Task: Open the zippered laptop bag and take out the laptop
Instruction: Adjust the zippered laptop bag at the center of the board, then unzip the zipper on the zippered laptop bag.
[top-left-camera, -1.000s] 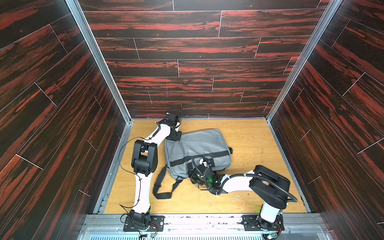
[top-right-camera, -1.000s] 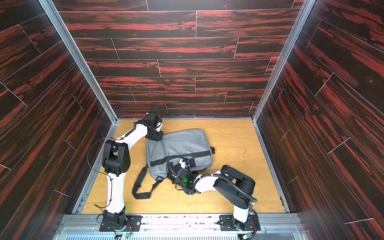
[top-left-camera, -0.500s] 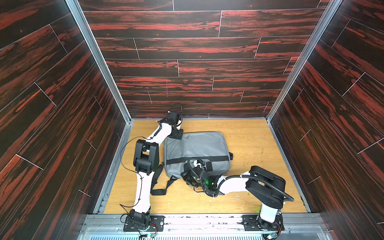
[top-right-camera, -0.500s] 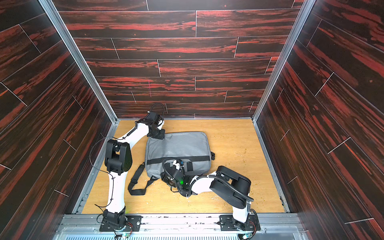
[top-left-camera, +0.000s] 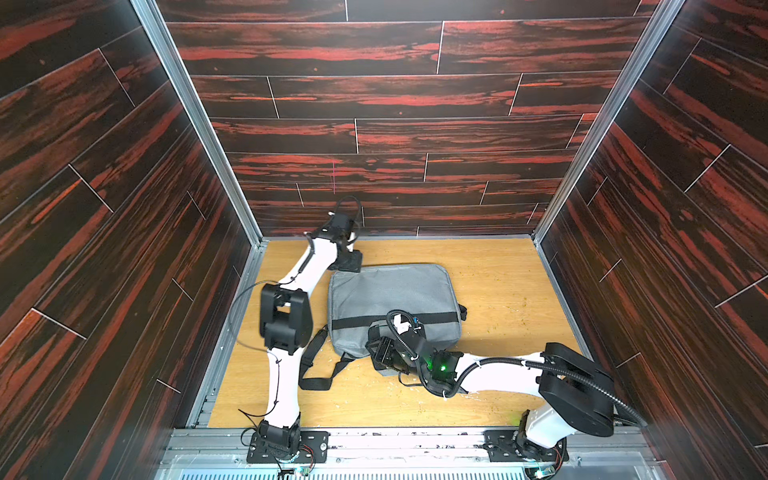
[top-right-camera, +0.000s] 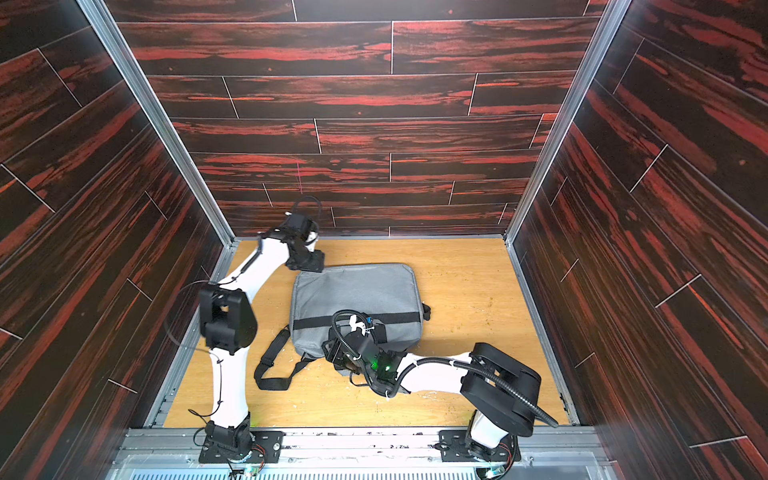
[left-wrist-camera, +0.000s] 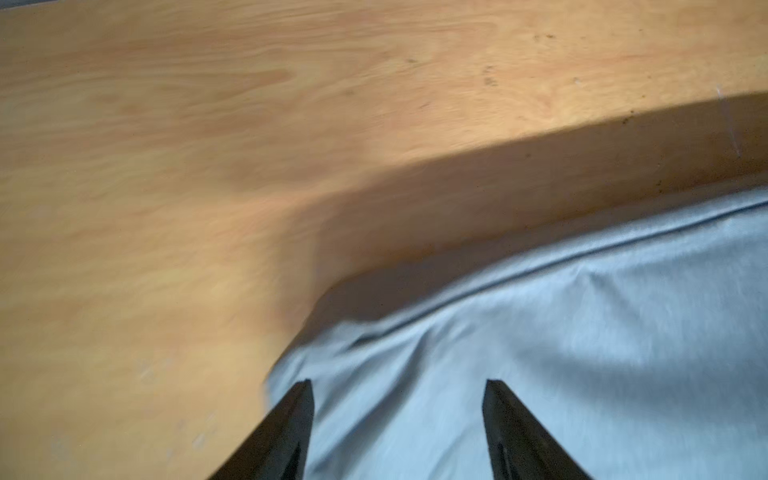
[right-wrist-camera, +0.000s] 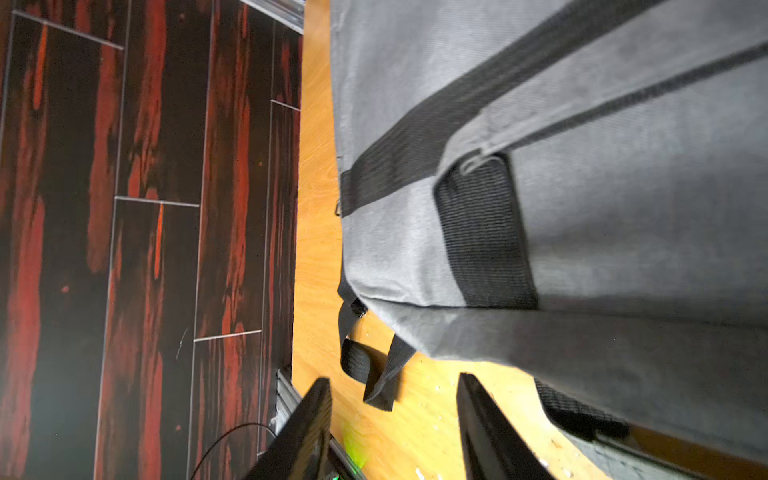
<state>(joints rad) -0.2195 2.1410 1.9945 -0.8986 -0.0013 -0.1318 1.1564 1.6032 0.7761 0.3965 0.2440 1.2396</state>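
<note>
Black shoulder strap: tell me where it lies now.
In both top views the black webbing shoulder strap lies looped on the wooden floor off the soft grey fabric bag's near left corner, beside the left arm's white lower link.

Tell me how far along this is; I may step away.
Nothing done: the zippered laptop bag lies flat on the table, no opening or laptop showing. In hand: nothing; the left gripper at its far corner and right gripper at its near edge are open, empty. Remaining: unzip, pull the laptop.
</note>
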